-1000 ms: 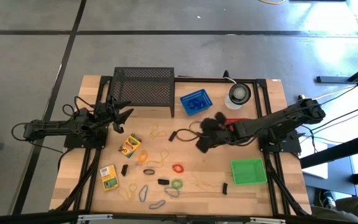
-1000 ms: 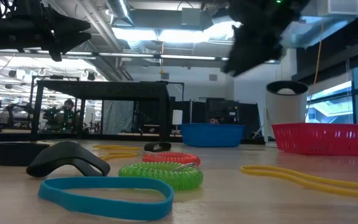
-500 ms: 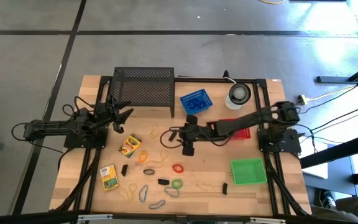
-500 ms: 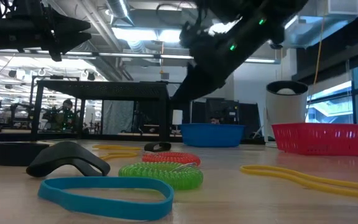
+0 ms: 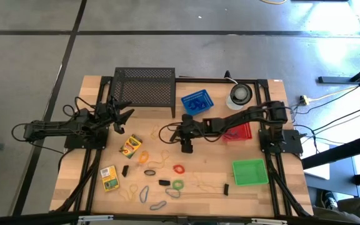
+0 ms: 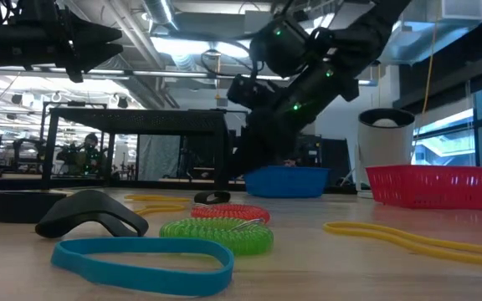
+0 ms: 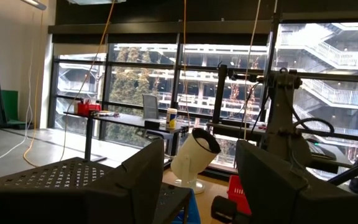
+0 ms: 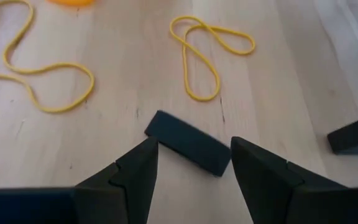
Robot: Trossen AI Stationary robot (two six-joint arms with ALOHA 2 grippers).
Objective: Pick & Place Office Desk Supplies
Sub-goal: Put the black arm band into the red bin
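My right gripper [image 8: 191,168] hangs open, pointing slantwise down, close over the middle of the table [image 5: 186,145]. A small black clip [image 8: 188,144] lies flat on the wood just ahead of its fingertips, between them, and I see no touch. Yellow rubber bands [image 8: 202,98] lie beyond it. Two yellow-green crayon boxes [image 5: 130,145] [image 5: 109,177], red [image 5: 179,169], green [image 5: 177,184] and blue [image 5: 144,194] bands and further black clips [image 5: 164,183] lie toward the near edge. My left gripper [image 5: 120,115] waits open at the left, raised above the table.
A black wire-mesh rack [image 5: 144,87] stands at the far edge, with a blue basket [image 5: 196,104] and a white cylinder with a dark rim [image 5: 239,95] to its right. A red basket [image 5: 241,132] lies under my right arm. A green basket [image 5: 250,172] sits near right.
My right gripper has swung toward the table's left edge and come down from high above to just over the wood. It has rolled about its own axis and tipped its fingers downward. Its fingers have stayed apart.
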